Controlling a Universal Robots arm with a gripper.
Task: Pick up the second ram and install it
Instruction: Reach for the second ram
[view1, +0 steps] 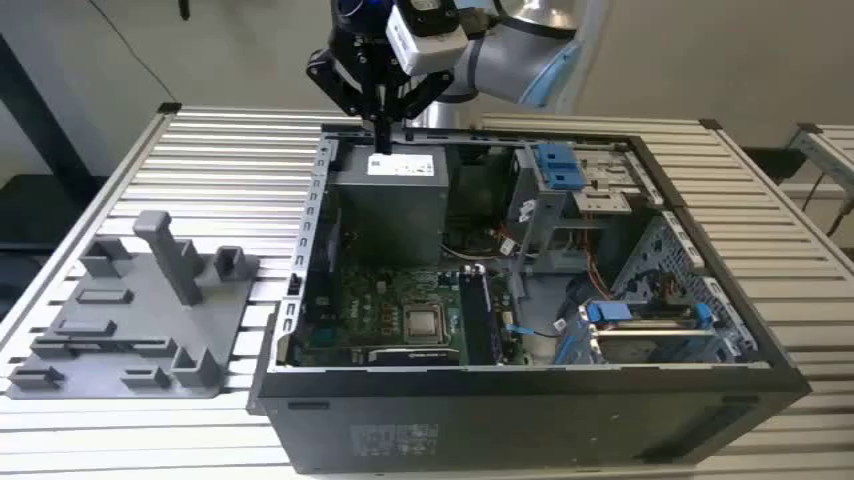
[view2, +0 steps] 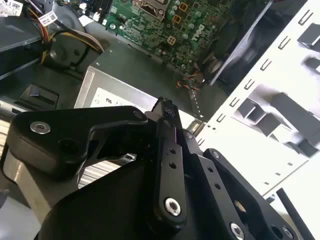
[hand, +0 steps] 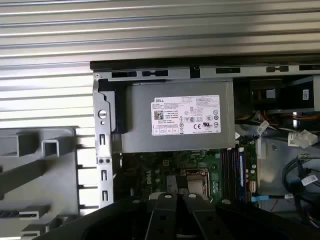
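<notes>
**Gripper closed above the power supply**

At the exterior view's left, you have the grey fixture plate (view1: 134, 320) lying on the slatted table (view1: 227, 160). Just beside it stands the open computer case (view1: 534, 420). Your gripper (view1: 383, 143) hangs over the case's power supply (view1: 390, 200), jaws drawn together. Further right, the memory slots (view1: 475, 315) show as a long dark band just beside the processor (view1: 424, 322). You cannot tell whether the second ram sits there.
</notes>
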